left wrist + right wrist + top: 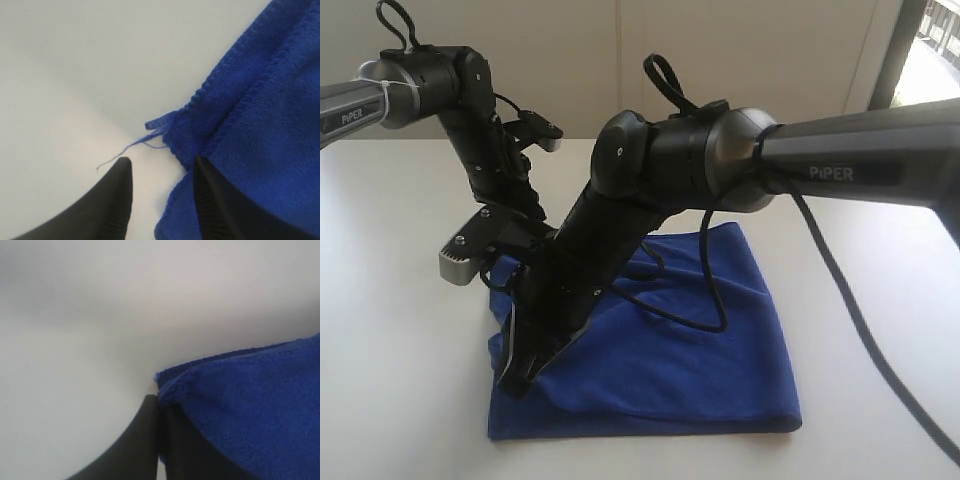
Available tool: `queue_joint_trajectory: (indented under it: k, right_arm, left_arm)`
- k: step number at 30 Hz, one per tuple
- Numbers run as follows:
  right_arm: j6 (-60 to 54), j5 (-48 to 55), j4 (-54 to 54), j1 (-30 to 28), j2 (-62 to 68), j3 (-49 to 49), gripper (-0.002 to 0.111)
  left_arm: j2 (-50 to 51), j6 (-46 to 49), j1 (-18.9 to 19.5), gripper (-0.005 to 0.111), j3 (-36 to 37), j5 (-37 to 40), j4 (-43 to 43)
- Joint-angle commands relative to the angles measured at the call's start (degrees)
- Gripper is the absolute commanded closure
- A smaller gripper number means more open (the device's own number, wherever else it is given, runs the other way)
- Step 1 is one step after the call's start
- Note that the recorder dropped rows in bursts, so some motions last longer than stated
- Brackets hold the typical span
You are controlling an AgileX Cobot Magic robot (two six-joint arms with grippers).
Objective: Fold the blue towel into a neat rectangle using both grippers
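Note:
The blue towel (690, 350) lies folded on the white table (390, 330), roughly rectangular with a rumpled left edge. My left gripper (498, 262) stands at the towel's far left corner. In the left wrist view it (161, 167) is open: one finger over bare table, the other over the towel (260, 125), and a loose thread (130, 147) trails from the corner. My right gripper (517, 378) reaches across to the near left corner. Its jaws (159, 401) are shut, with the towel's corner (167, 382) at the tips and cloth draped over one finger.
The right arm (620, 230) crosses low over the towel's left half and hides the left gripper's fingertips. A black cable (712, 290) hangs from it onto the cloth. A wall (740, 50) rises behind the table, with a dark window frame (900, 50) at the back right.

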Motion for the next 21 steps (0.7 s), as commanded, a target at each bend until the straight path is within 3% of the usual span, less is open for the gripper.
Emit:
queue_joint_trajectory:
  k: [1, 16, 18, 21]
  right_arm:
    - [0.28, 0.08, -0.13, 0.09, -0.15, -0.31, 0.108]
    - [0.28, -1.36, 3.51, 1.95, 5.79, -0.31, 0.108]
    - [-0.23, -2.19, 4.24, 2.49, 5.8, -0.31, 0.103]
    - [-0.62, -3.4, 4.69, 2.7, 5.8, -0.31, 0.083]
  left_arm:
    - [-0.31, -0.33, -0.31, 0.061, 0.05, 1.42, -0.19]
    - [-0.31, -0.33, 0.16, 0.061, 0.05, 2.12, 0.37]
    - [-0.31, -0.33, 0.44, 0.061, 0.05, 2.12, 0.5]
    - [-0.31, -1.1, 0.86, 0.061, 0.05, 2.23, 0.5]
